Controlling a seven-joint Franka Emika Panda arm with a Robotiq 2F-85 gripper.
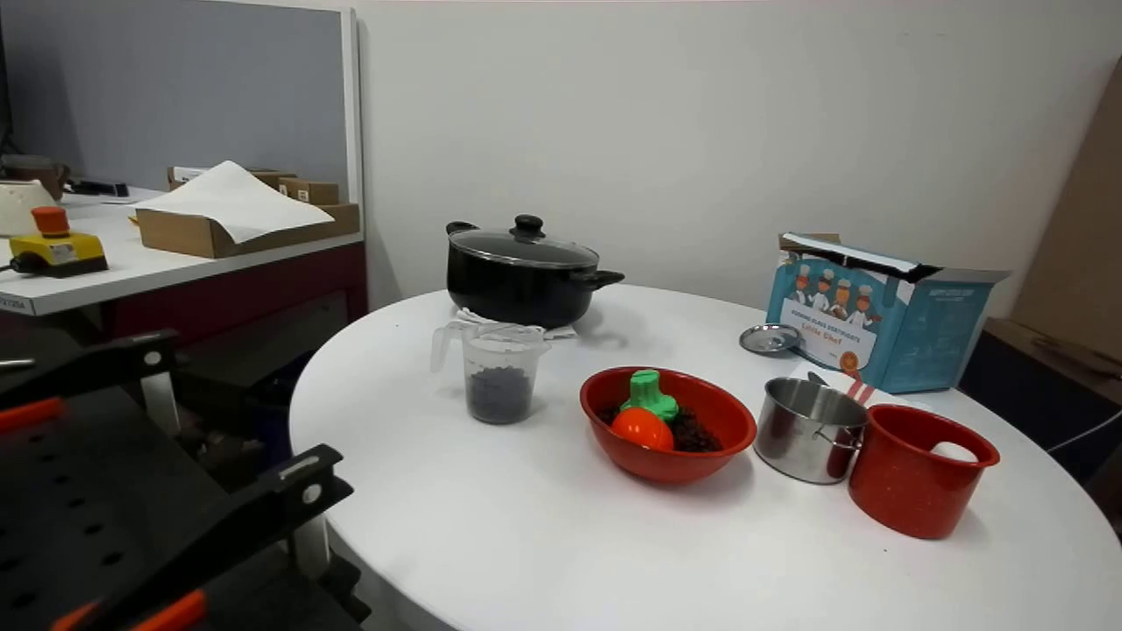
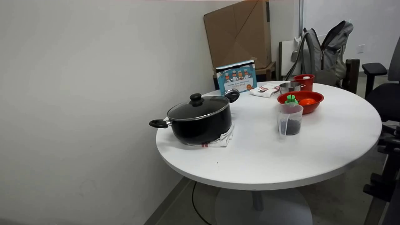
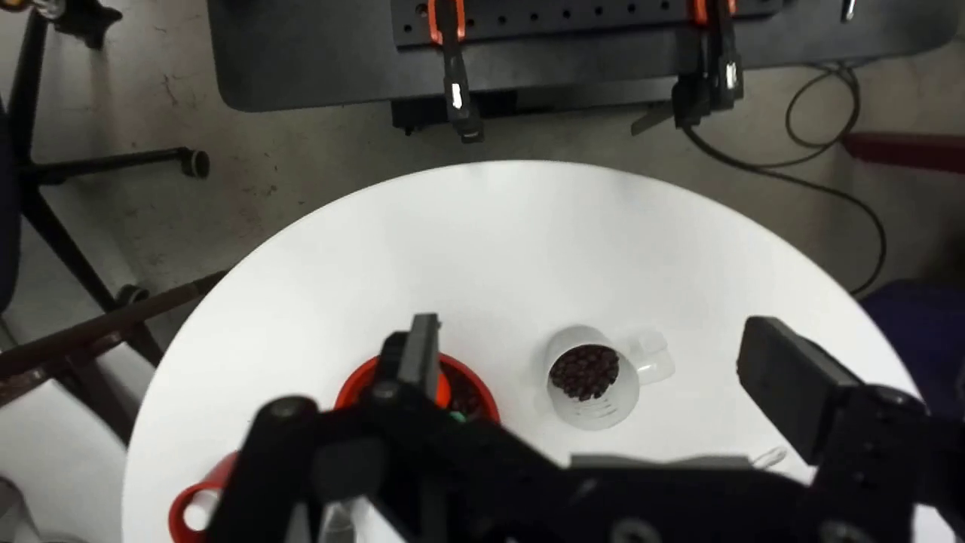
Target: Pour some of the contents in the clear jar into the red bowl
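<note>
The clear jar (image 1: 507, 355) is a see-through measuring jug with a handle. It stands upright on the white table in both exterior views (image 2: 290, 112). Its dark bean-like contents (image 1: 500, 394) fill the lower part. The red bowl (image 1: 671, 469) stands beside it, apart from it, also in both exterior views (image 2: 313, 107). It holds dark beans, an orange ball-like piece and a green piece. In the wrist view my gripper (image 3: 595, 343) is open and empty above the table. The jar (image 3: 595, 411) shows between the fingers. The left finger partly hides the bowl (image 3: 486, 392).
A metal cup (image 1: 798, 438) and a deeper red cup (image 1: 912, 482) stand beyond the bowl. A lidded black pot (image 1: 517, 285) sits on a cloth near the wall. A blue box (image 1: 920, 333), a small metal lid (image 1: 770, 338) and another cloth (image 2: 264, 90) are at the far side.
</note>
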